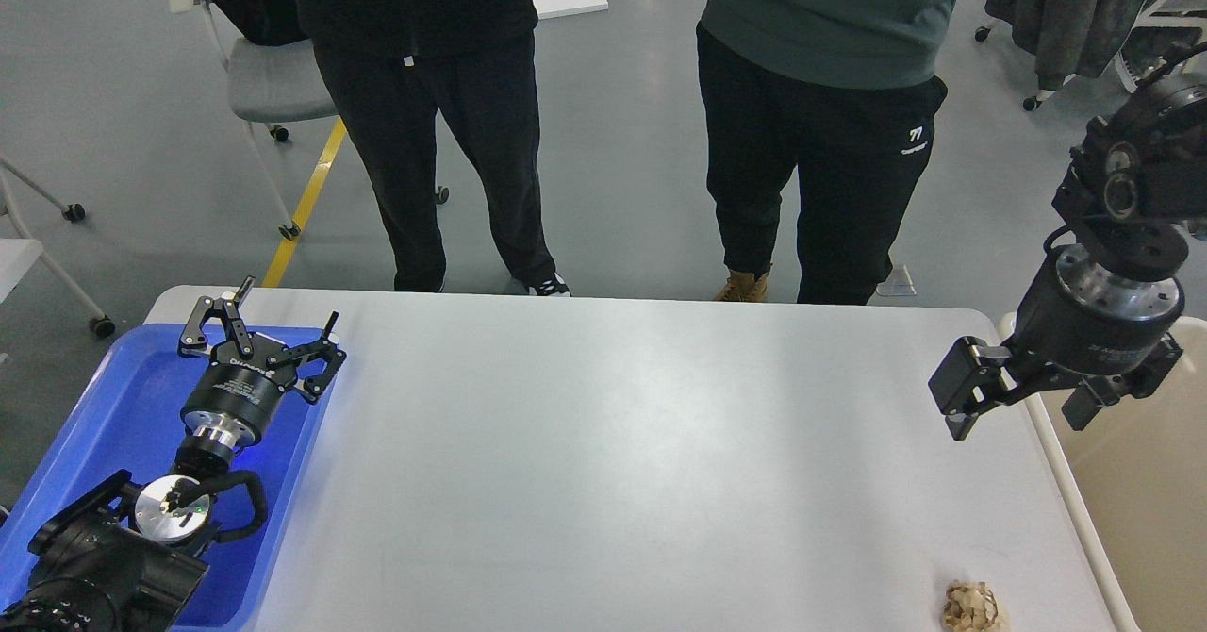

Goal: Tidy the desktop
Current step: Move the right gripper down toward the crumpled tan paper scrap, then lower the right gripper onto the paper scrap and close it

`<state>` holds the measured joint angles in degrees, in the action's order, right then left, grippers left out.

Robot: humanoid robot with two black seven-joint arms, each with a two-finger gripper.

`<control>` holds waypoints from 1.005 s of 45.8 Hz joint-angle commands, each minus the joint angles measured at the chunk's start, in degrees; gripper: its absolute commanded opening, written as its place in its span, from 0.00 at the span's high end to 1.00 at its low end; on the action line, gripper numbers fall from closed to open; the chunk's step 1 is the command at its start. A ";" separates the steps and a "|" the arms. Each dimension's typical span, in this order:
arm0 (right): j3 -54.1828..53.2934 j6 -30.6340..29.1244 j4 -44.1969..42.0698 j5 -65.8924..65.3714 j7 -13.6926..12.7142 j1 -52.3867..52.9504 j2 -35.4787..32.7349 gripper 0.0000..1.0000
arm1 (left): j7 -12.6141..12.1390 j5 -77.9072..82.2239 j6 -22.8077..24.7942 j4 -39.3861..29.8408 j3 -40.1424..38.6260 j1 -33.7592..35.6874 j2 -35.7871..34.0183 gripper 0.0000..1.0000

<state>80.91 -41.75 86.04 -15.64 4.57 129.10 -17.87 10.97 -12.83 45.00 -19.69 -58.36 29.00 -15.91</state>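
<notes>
The desktop [622, 443] is a wide light grey-white tabletop filling the middle of the head view. A small crumpled tan paper wad [972, 607] lies on it near the front right corner. My left gripper [275, 313] hovers over the far end of the blue tray [104, 406] at the left edge, fingers spread open and holding nothing. My right gripper [1016, 423] hangs above the right edge of the desktop beside the beige bin [1141, 490], open and holding nothing. It is well behind the wad.
Two people stand close behind the far edge of the table, one in black [443, 141] and one in a green top [820, 141]. A wheeled chair [273, 85] stands at the back left. The beige bin borders the table's right side.
</notes>
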 commanded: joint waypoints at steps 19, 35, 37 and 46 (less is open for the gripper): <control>-0.05 0.26 -0.26 -2.20 0.00 -2.01 -4.71 0.00 | 0.01 -0.09 0.00 0.00 0.00 0.00 0.00 0.00; -2.86 4.12 -0.61 -6.33 0.00 -10.00 -11.39 0.00 | 0.10 -0.09 0.00 0.00 0.00 0.00 0.00 0.00; -4.00 5.70 -1.05 -7.12 -0.08 -12.10 -12.27 0.00 | 0.10 -0.09 0.00 0.00 0.00 0.00 0.00 0.00; -14.11 9.04 -3.07 -12.39 -0.17 -24.94 -19.13 0.00 | 0.10 -0.09 0.00 0.00 0.00 0.00 0.00 0.00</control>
<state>75.11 -36.92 84.84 -22.69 4.45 116.26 -30.59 11.08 -12.93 45.00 -19.69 -58.36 29.00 -15.91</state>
